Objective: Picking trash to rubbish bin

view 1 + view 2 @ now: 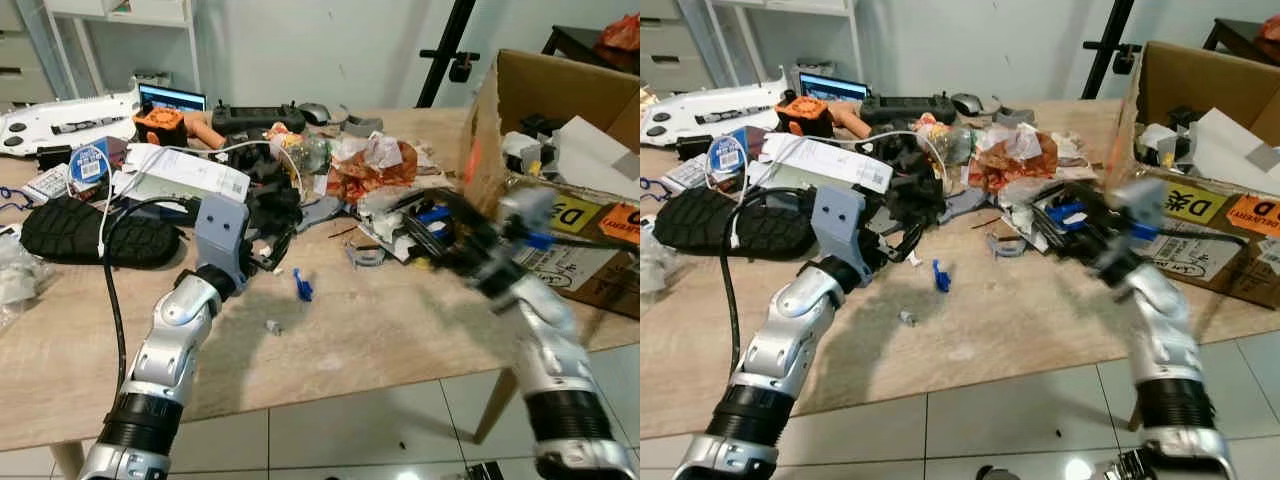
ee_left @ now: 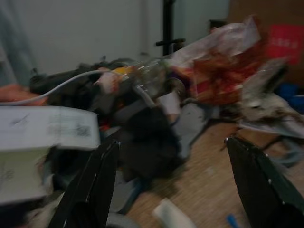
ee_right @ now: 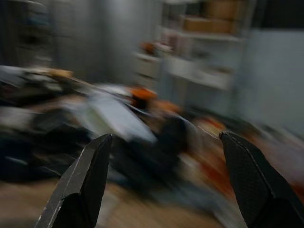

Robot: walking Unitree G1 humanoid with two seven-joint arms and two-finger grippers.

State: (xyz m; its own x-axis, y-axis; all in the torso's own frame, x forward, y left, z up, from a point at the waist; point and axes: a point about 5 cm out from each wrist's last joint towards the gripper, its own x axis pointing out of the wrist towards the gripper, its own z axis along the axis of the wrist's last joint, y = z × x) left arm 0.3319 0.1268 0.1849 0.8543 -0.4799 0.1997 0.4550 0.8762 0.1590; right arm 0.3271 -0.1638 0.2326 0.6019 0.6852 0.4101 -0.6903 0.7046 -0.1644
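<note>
Now both pincers hover spread wide over the cluttered desk [image 1: 400, 340]. Left pincer [image 2: 183, 183] faces the crumpled wrapper [image 1: 372, 165]; right pincer [image 3: 178, 183] is blurred.

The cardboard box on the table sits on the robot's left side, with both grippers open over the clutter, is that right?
Not quite. The cardboard box sits on the robot's right side, as the left eye view shows, beside the right gripper. The rest holds: both wrist views show the fingers spread apart, and the left gripper hovers over the cluttered table.
</note>
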